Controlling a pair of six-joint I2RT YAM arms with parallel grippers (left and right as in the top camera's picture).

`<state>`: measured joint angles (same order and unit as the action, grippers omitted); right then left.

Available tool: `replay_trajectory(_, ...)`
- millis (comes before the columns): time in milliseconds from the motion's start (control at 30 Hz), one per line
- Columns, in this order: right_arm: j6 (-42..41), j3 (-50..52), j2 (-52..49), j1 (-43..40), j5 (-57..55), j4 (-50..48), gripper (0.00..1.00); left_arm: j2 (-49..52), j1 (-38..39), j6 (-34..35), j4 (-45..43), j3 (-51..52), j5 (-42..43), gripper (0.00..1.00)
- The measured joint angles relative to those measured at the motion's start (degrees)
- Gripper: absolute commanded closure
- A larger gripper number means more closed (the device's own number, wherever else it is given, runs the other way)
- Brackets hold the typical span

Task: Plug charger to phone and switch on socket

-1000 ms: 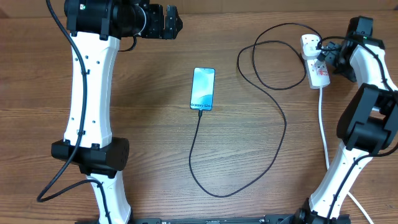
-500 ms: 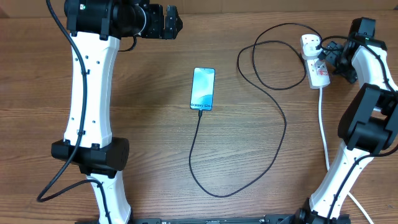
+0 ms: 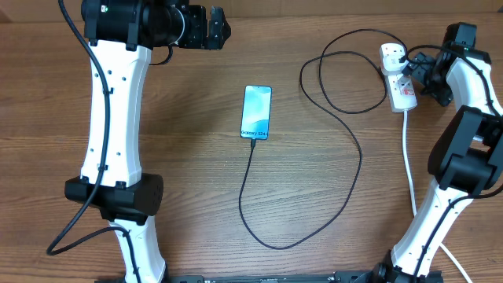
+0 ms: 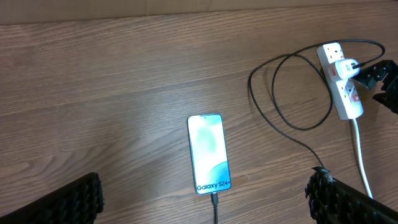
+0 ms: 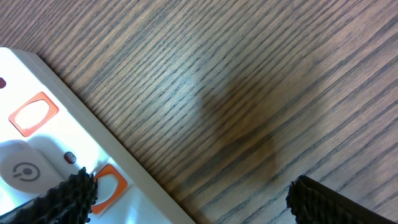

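Phone (image 3: 256,112) lies mid-worktop (image 3: 189,157), screen lit, charger (image 3: 346,134) tip at its near end. The cable loops right to the socket (image 3: 397,79). Left gripper (image 3: 214,28) jaws spread, well apart from the phone. Right gripper (image 3: 414,69) jaws spread at the socket's switches.

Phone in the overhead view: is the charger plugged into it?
Yes, the charger has its tip in one short edge of the phone.

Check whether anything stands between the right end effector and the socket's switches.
Nothing visible does. The right end effector is open, right at the socket, one finger beside a red switch.
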<state>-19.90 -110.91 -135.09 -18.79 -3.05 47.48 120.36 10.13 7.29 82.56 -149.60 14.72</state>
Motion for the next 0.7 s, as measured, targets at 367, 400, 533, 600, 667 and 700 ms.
replay_trajectory(367, 0.42, 0.0, 0.0, -0.28, 1.18, 0.24, 0.0, 0.0, 0.0, 0.0, 0.0, 0.0, 0.0, 0.0)
replay_trajectory(400, 0.42, 0.0, 0.0, -0.31, 1.22, 0.26, 0.0, 0.0, 0.0, 0.0, -0.02, 0.0, 0.0, 0.0)
replay_trajectory(533, 0.46, -0.04, 0.0, -0.31, 1.33, 0.35, 0.0, 0.0, 0.0, 0.0, 0.0, 0.0, 0.0, 0.0)
replay_trajectory(600, 0.48, -0.07, 0.0, -0.31, 1.38, 0.46, 0.0, 0.0, 0.0, 0.0, 0.0, 0.0, 0.0, 0.0)
replay_trajectory(667, 0.63, -0.13, -0.09, -0.31, 1.44, 0.59, 0.0, 0.0, 0.0, 0.0, 0.0, 0.0, 0.0, 0.0)
replay_trajectory(700, 0.83, -0.22, -0.2, -0.31, 1.68, 0.94, 0.0, 0.0, 0.0, 0.0, 0.0, 0.0, 0.0, 0.0)
